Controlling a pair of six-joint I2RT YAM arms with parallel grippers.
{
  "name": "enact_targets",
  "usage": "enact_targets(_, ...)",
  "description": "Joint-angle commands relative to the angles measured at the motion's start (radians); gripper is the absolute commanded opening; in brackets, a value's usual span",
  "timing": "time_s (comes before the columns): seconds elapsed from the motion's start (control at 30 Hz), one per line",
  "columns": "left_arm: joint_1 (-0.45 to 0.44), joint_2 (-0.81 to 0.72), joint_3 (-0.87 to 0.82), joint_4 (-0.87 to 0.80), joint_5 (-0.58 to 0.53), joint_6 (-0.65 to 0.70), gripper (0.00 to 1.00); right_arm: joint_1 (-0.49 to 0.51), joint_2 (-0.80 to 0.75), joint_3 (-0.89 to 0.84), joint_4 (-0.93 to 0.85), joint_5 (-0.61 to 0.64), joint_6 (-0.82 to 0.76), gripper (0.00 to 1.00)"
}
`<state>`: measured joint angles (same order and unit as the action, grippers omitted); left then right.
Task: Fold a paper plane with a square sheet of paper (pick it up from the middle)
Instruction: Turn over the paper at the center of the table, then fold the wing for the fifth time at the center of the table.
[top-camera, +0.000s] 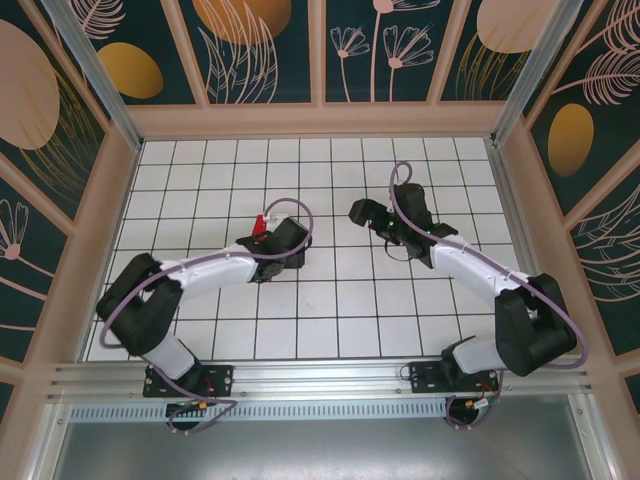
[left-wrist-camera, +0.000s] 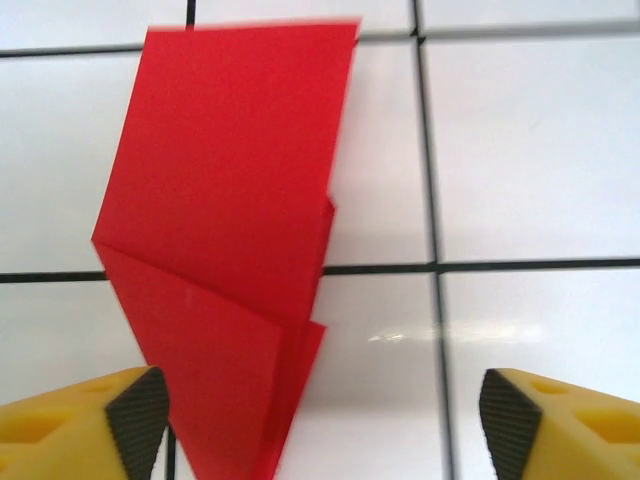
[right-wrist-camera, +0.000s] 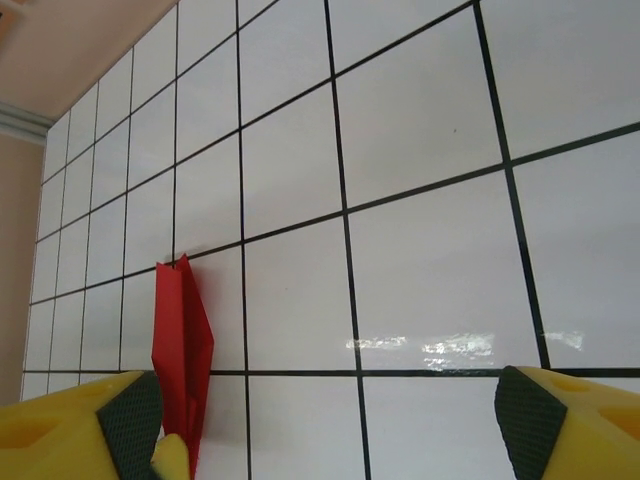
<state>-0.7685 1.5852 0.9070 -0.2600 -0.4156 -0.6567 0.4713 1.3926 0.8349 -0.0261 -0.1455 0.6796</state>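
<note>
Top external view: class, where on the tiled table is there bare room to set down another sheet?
Free: the back rows along the far wall, and the front tiles between the two arm bases. Crowded: mid-table, where the left gripper, paper plane and right gripper sit.

Bright red paper plane (left-wrist-camera: 225, 200), folded in creased layers, narrowing to a point, on white tiles (left-wrist-camera: 530, 150)

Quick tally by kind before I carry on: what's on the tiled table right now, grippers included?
Red paper plane: 1
Grippers: 2 (left gripper, right gripper, both with jaws wide apart)
Total: 3
</note>
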Motion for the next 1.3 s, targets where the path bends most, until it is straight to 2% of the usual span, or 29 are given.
enact_targets(0.0,0.028,-0.092,-0.042,0.1,0.064,0.007,0.89,0.069,0.053,0.051,0.003,0.035,-0.037,0.8)
enact_targets(0.1,0.087,-0.179,-0.112,0.147,0.114,-0.004,0.93,0.162,0.147,0.131,-0.015,0.06,-0.042,0.67)
enact_targets(0.27,0.234,-0.322,-0.249,0.235,0.232,-0.041,0.98,0.311,0.322,0.29,-0.037,0.064,-0.021,0.49)
enact_targets(0.4,0.34,-0.387,-0.331,0.255,0.301,-0.063,0.99,0.406,0.459,0.43,-0.071,0.037,-0.02,0.42)
enact_targets(0.53,0.429,-0.428,-0.394,0.267,0.361,-0.089,0.99,0.456,0.584,0.545,-0.079,-0.035,-0.013,0.33)
enact_targets(0.67,0.514,-0.465,-0.45,0.289,0.439,-0.117,0.99,0.477,0.693,0.647,-0.106,-0.073,-0.005,0.25)
enact_targets(0.87,0.564,-0.457,-0.474,0.323,0.51,-0.14,0.95,0.462,0.765,0.709,-0.156,-0.017,-0.015,0.22)
enact_targets(1.07,0.571,-0.403,-0.485,0.432,0.614,-0.189,0.84,0.437,0.789,0.691,-0.175,0.032,-0.065,0.2)
enact_targets(1.27,0.571,-0.335,-0.485,0.514,0.722,-0.22,0.71,0.417,0.787,0.623,-0.139,0.001,-0.087,0.2)
